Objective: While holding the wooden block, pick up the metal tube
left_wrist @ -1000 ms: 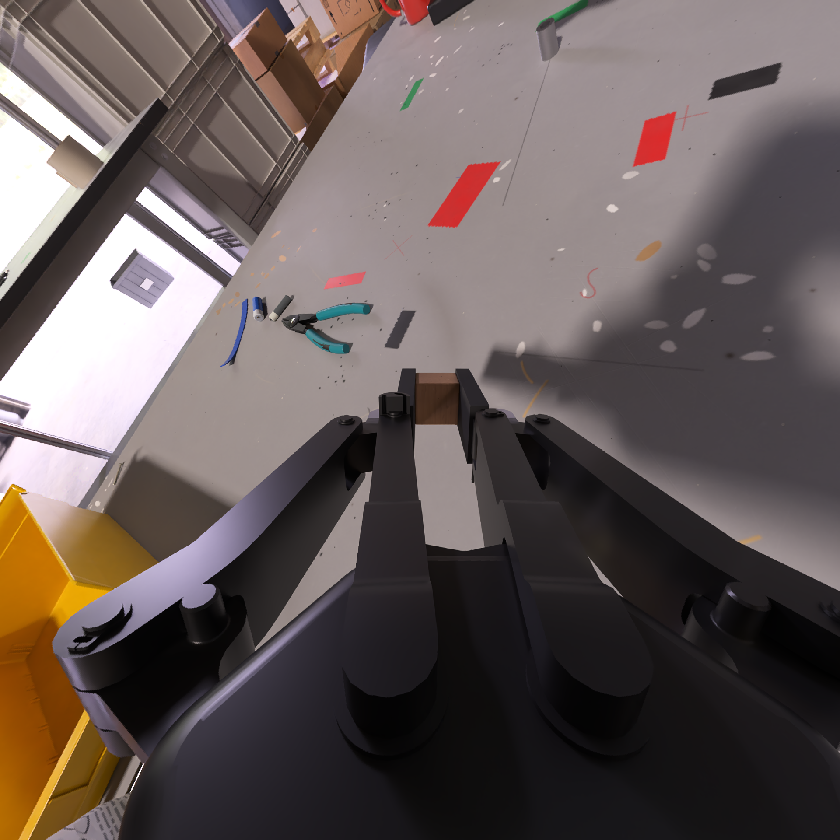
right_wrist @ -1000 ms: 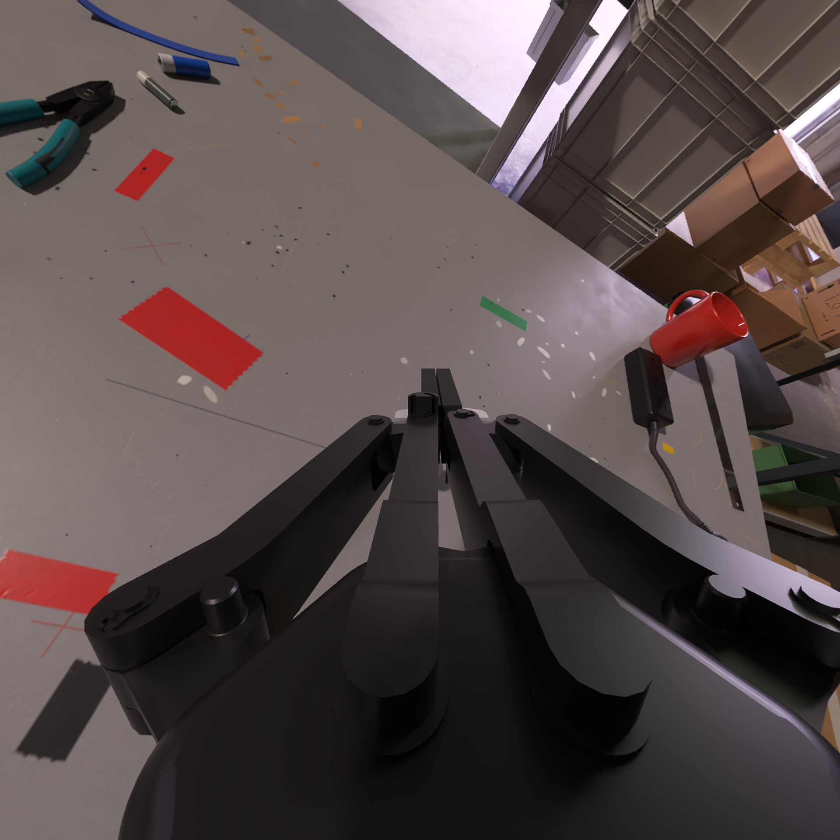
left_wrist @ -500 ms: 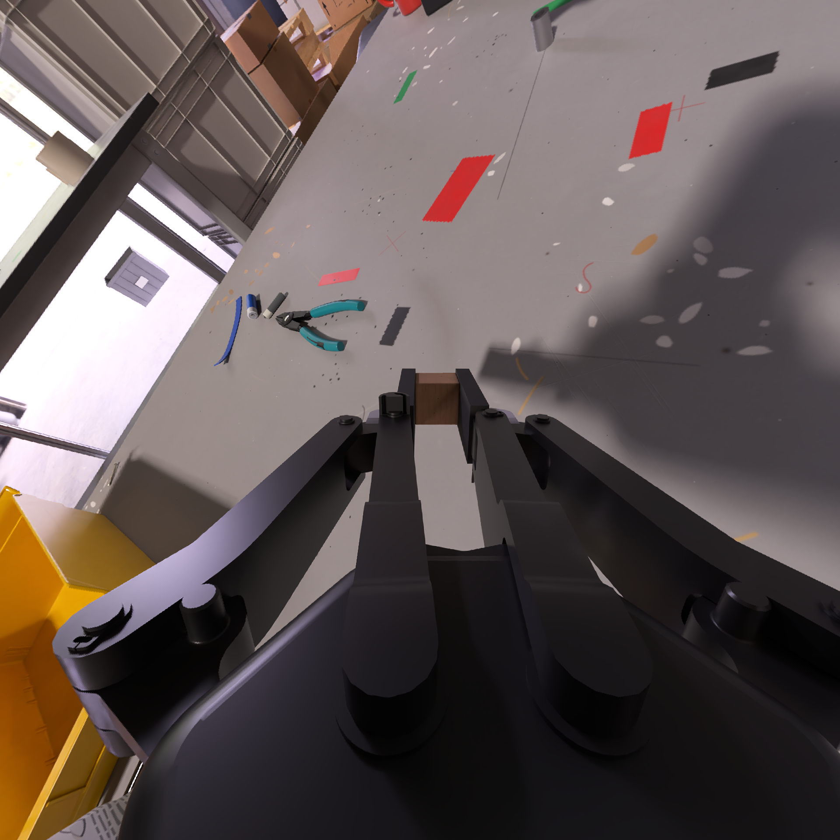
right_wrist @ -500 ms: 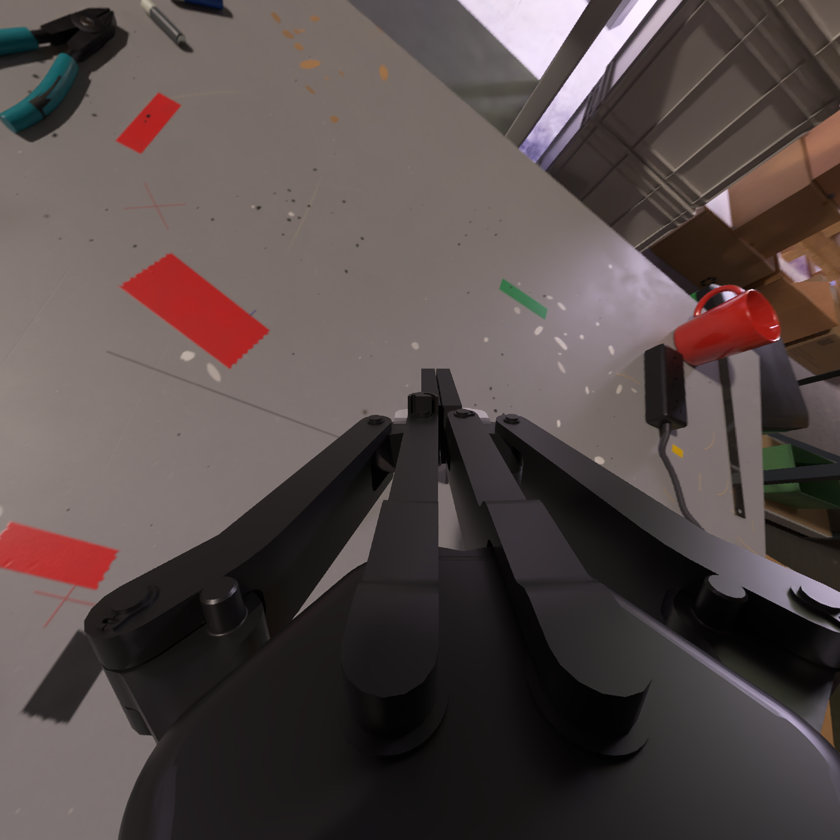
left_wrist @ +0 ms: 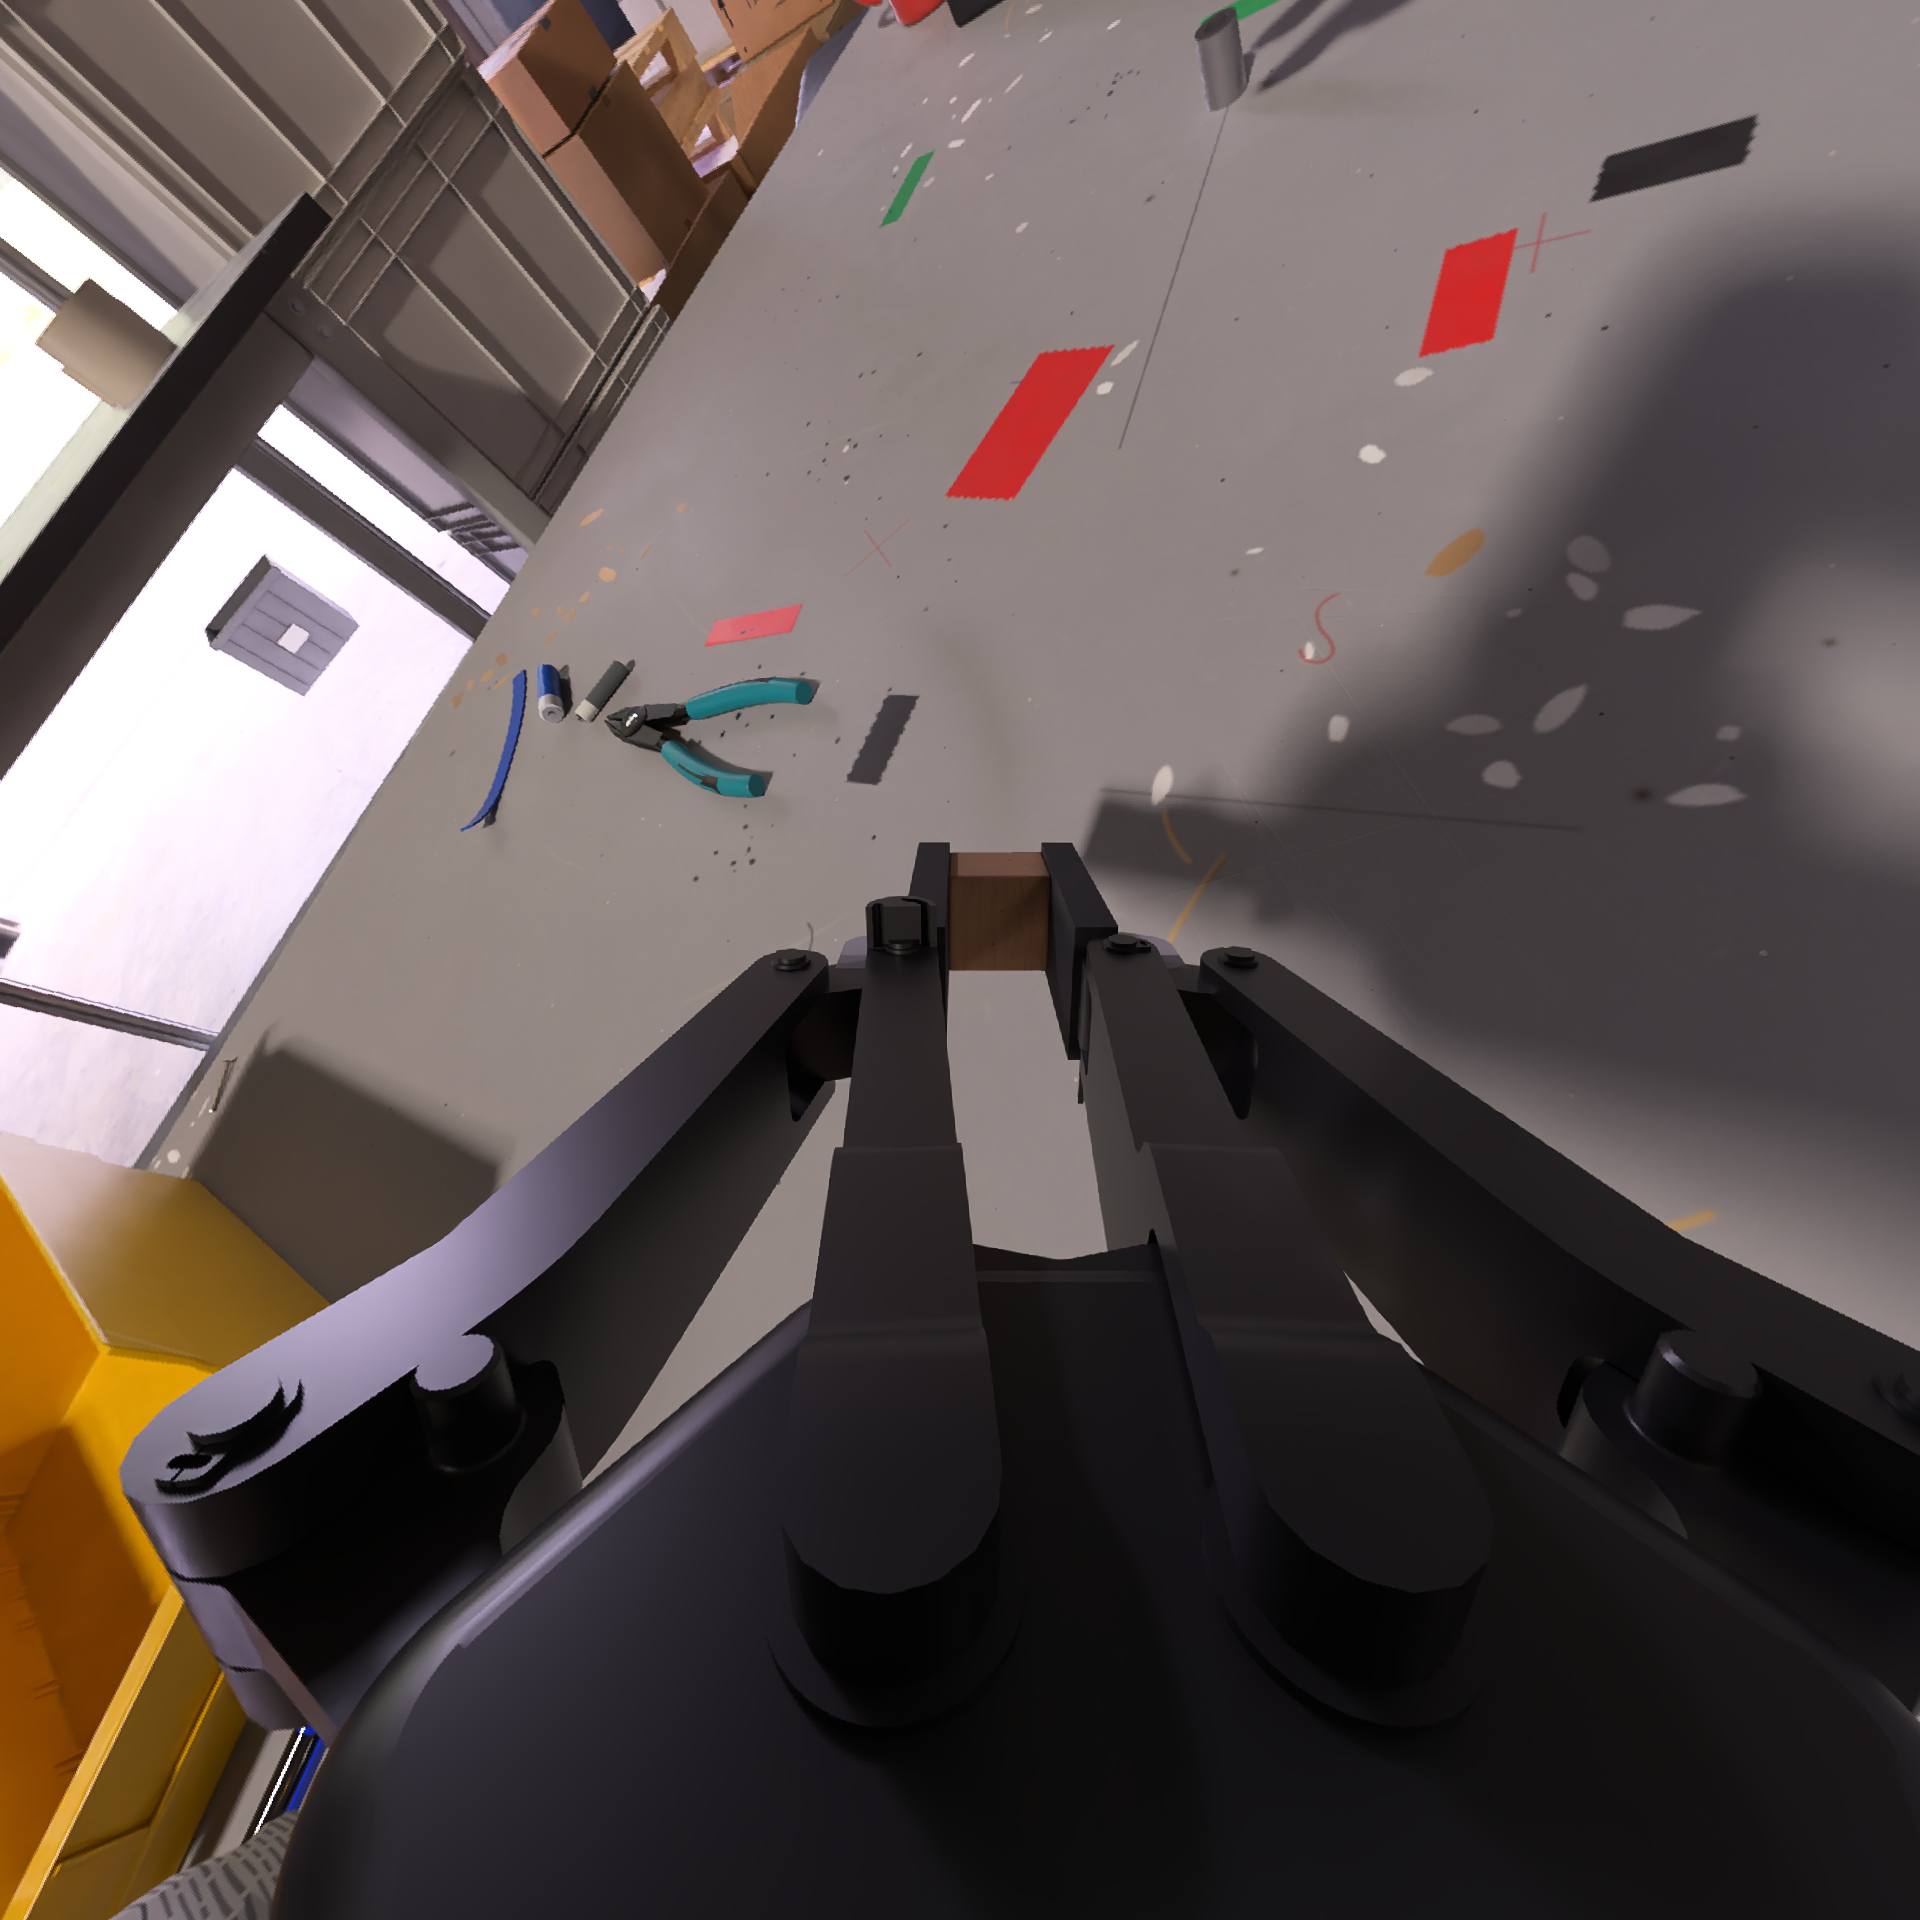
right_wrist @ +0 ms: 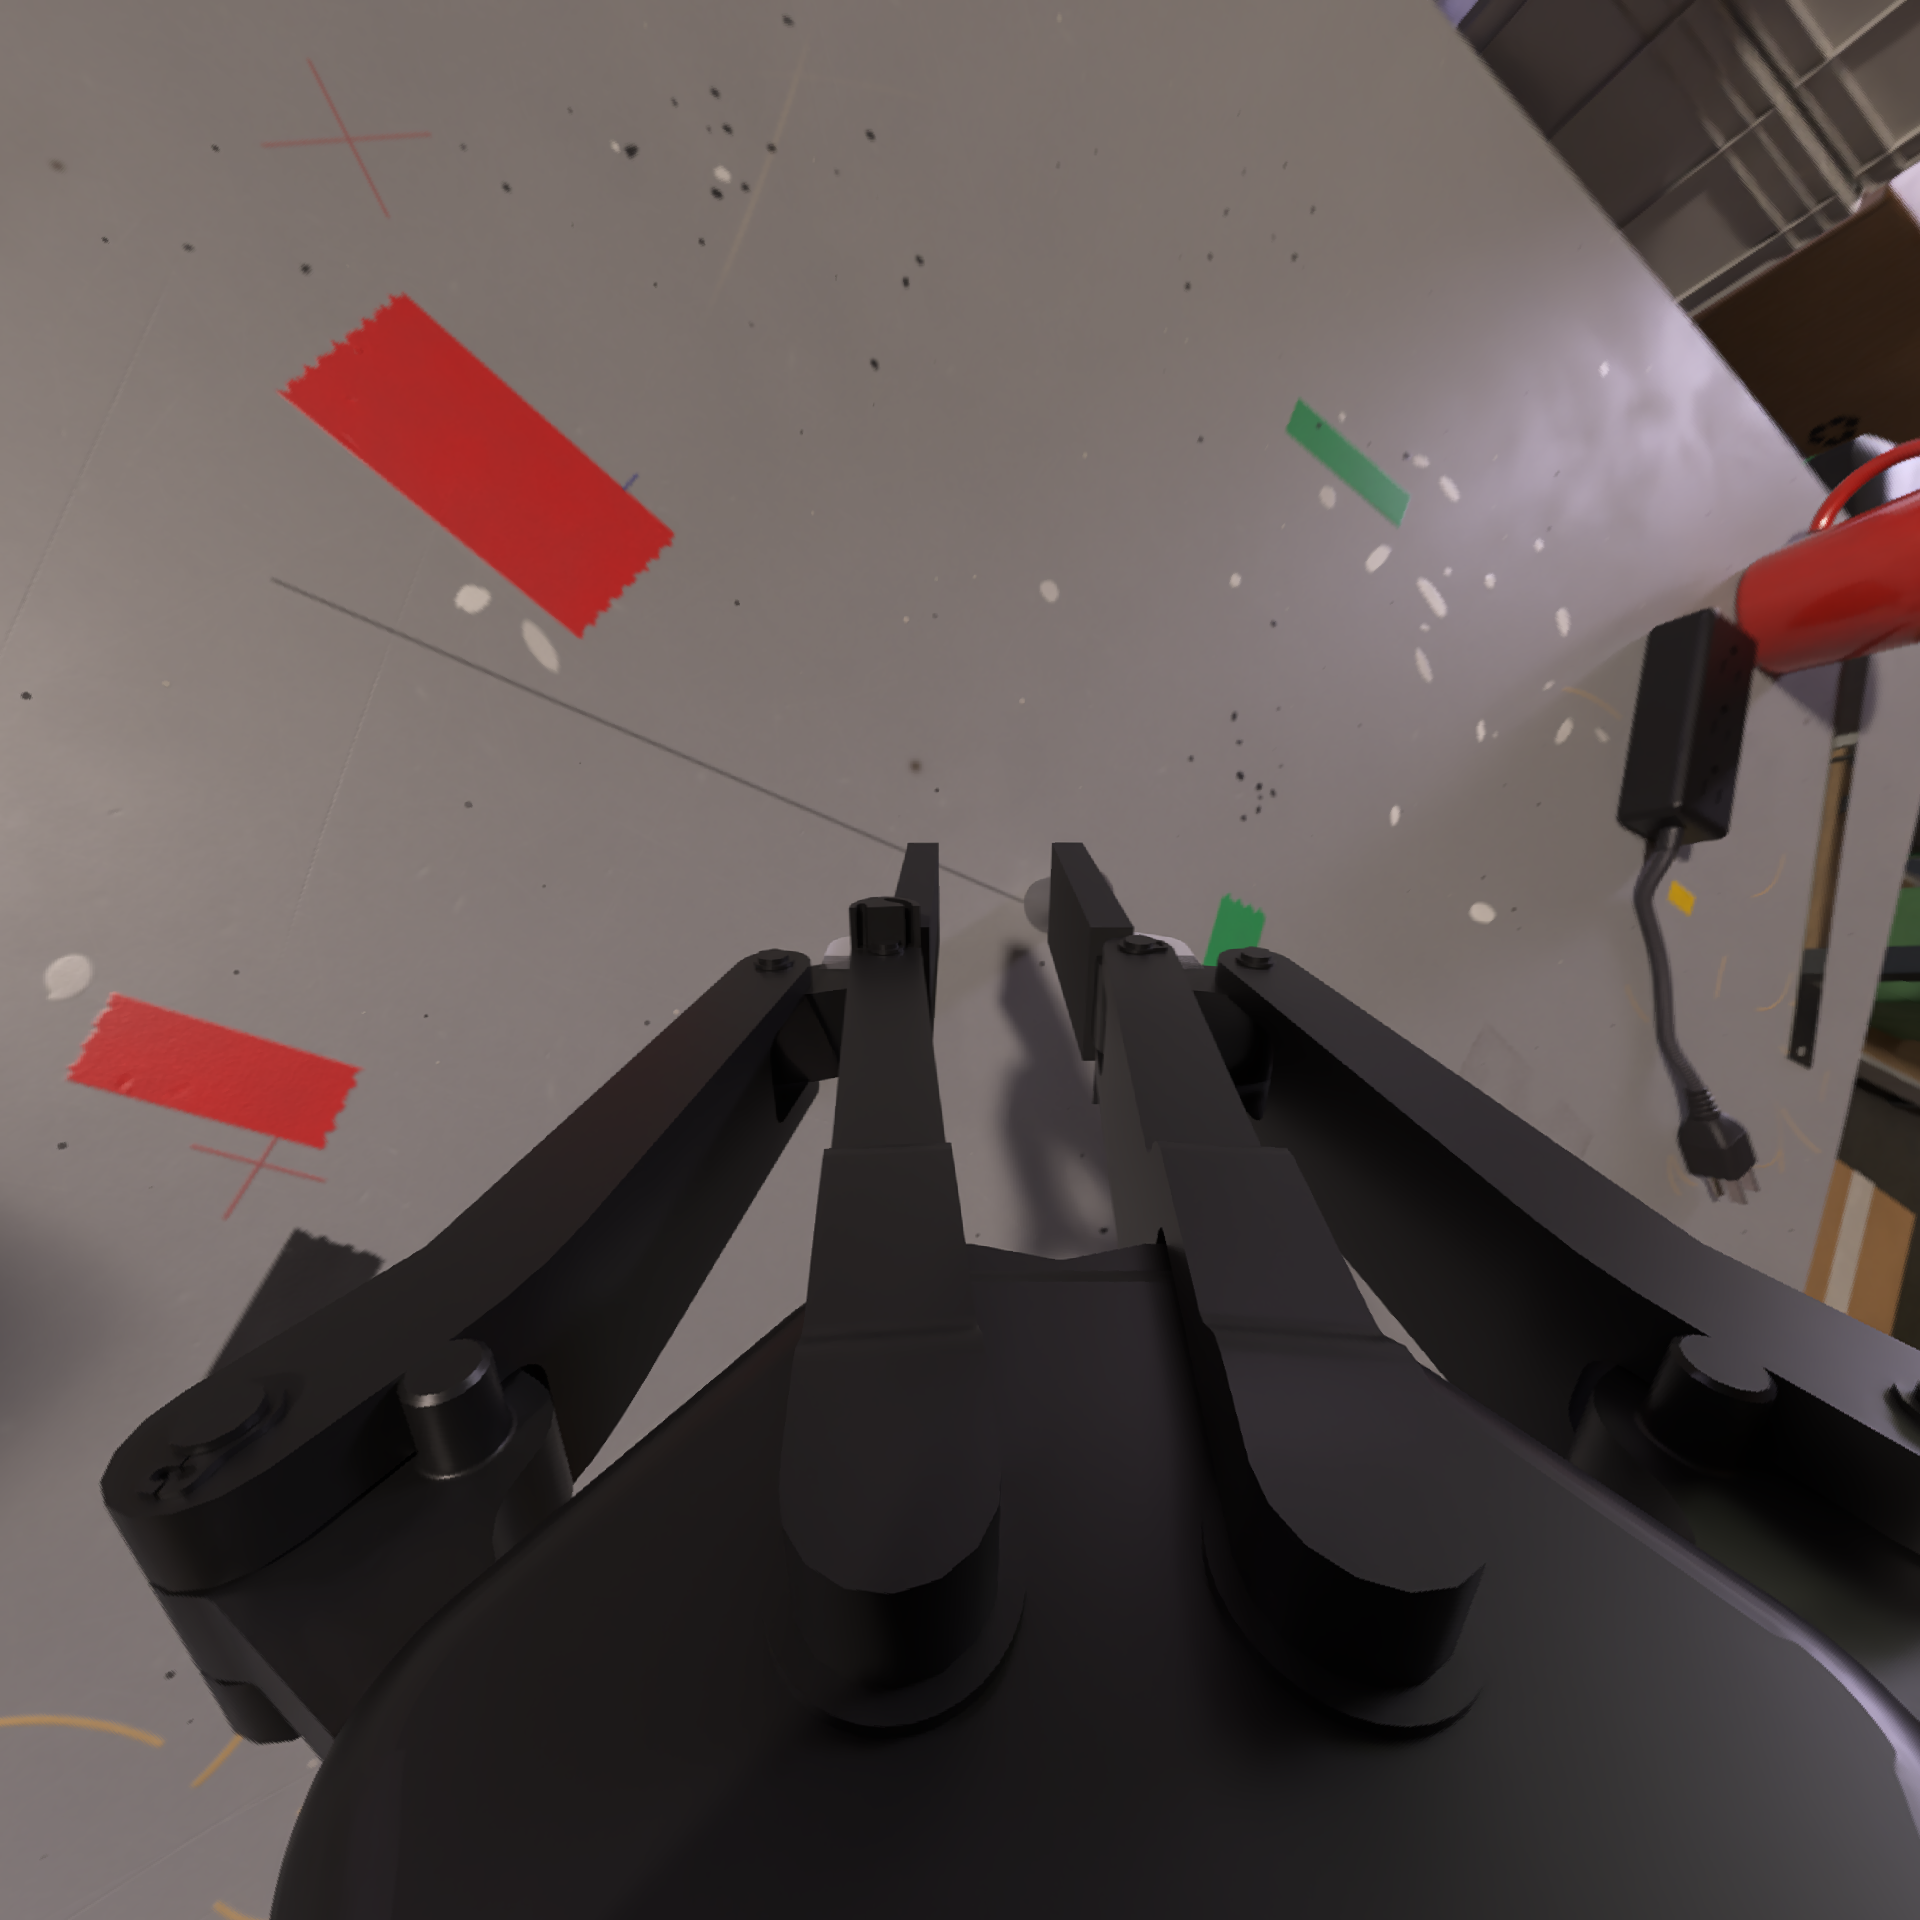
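My left gripper (left_wrist: 997, 862) is shut on the small brown wooden block (left_wrist: 995, 914) and holds it above the grey table (left_wrist: 1247, 582). The metal tube (left_wrist: 1221, 68), a short grey cylinder, stands upright far off at the top of the left wrist view, next to a green strip. My right gripper (right_wrist: 992, 862) is open by a narrow gap, with nothing between its fingers, and hangs low over the table. I can see part of the tube just beyond the fingers in the right wrist view. A green strip (right_wrist: 1233, 928) peeks out behind the right finger (right_wrist: 1081, 914).
Teal-handled pliers (left_wrist: 707, 727), a battery (left_wrist: 551, 694), a marker (left_wrist: 605, 690) and a blue strip (left_wrist: 504, 753) lie at the left. A yellow bin (left_wrist: 62, 1507) stands by the table's edge. A red mug (right_wrist: 1839, 603), a black power adapter (right_wrist: 1688, 727) with cable and a ruler (right_wrist: 1823, 883) lie at the right.
My right gripper was shut and has now opened a little. It has moved forward and closer to the table. My left gripper still holds the block and has barely moved.
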### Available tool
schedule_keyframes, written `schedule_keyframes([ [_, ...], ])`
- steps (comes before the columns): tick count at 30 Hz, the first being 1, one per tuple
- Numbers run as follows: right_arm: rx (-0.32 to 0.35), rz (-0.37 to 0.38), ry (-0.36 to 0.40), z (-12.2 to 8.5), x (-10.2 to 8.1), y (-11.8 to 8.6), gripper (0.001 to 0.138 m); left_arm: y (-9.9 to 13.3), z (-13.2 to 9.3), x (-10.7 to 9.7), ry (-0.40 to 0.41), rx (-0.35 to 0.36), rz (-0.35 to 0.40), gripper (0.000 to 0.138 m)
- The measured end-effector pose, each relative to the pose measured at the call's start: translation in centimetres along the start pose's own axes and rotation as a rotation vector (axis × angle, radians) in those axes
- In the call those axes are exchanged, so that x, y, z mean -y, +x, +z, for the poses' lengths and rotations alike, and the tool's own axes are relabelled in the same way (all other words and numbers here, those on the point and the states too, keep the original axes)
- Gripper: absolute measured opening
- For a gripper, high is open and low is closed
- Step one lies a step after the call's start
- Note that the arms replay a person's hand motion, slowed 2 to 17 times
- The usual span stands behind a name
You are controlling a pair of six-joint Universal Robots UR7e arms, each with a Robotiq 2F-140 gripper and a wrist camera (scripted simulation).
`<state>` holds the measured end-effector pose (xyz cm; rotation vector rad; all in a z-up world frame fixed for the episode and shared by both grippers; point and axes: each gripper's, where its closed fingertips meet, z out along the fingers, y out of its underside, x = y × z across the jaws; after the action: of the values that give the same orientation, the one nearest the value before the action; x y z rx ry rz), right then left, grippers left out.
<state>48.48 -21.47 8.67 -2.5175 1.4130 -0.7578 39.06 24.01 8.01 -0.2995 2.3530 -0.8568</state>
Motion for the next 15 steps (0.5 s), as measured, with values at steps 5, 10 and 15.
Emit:
schedule_keyframes([
  [5,0.038,0.051,-0.029,1.0,-1.0,-1.1,0.043,0.2,0.3,-0.1,-0.002,-0.009,0.0,0.023],
  [10,0.03,0.106,-0.054,2.1,-2.1,-1.2,0.054,0.6,0.7,-0.1,-0.003,-0.018,0.003,0.023],
  [15,-0.001,0.166,-0.062,3.1,-3.0,-1.0,0.057,0.9,0.9,-0.1,-0.005,-0.024,0.009,0.023],
])
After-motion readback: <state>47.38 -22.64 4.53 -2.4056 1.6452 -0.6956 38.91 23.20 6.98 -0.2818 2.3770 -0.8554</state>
